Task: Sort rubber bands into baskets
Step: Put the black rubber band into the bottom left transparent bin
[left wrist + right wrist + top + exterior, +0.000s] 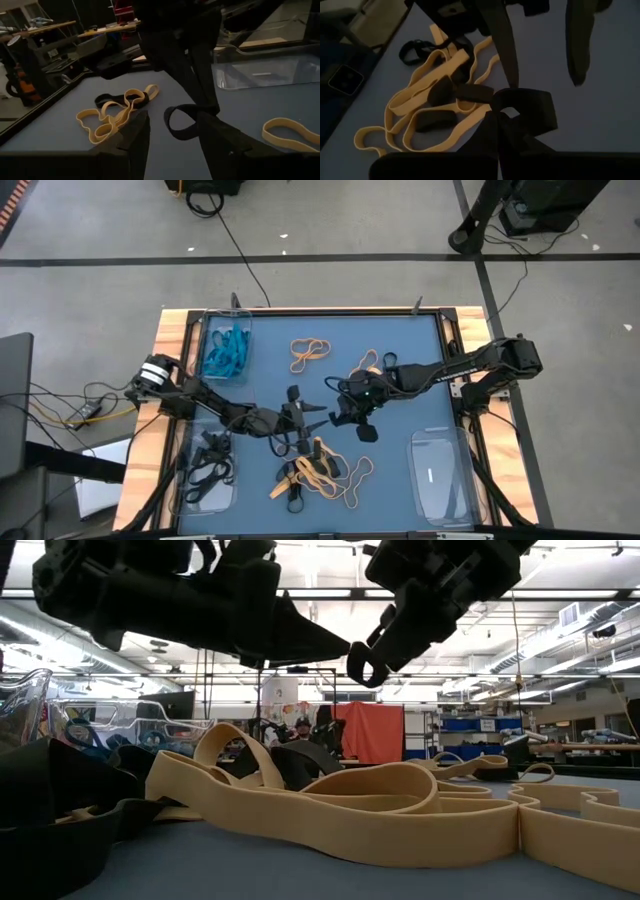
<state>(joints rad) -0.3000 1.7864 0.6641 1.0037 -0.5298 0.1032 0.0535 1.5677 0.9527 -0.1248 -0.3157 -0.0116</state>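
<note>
The bench [400,380] has a blue top inside a pale wooden frame and stands on a grey floor crossed by dark tape lines and cables. At its far left corner a clear basket [226,345] holds teal-blue rubber bands [226,356]; the near left basket [206,470] holds black bands. The left tool [312,413] hovers over mid-bench, its fingers parted and empty. Below it lies a tangle of tan and black bands [315,472], and a tan band [309,352] lies near the far edge. The right tool [350,418] is just beside the left one, pinched closed on a black rubber band [181,122] that hangs as a loop. At near right stands an empty-looking clear basket [443,477]. Behind the bench the room shows ceiling lights, shelving and an orange-red screen [372,732].
</note>
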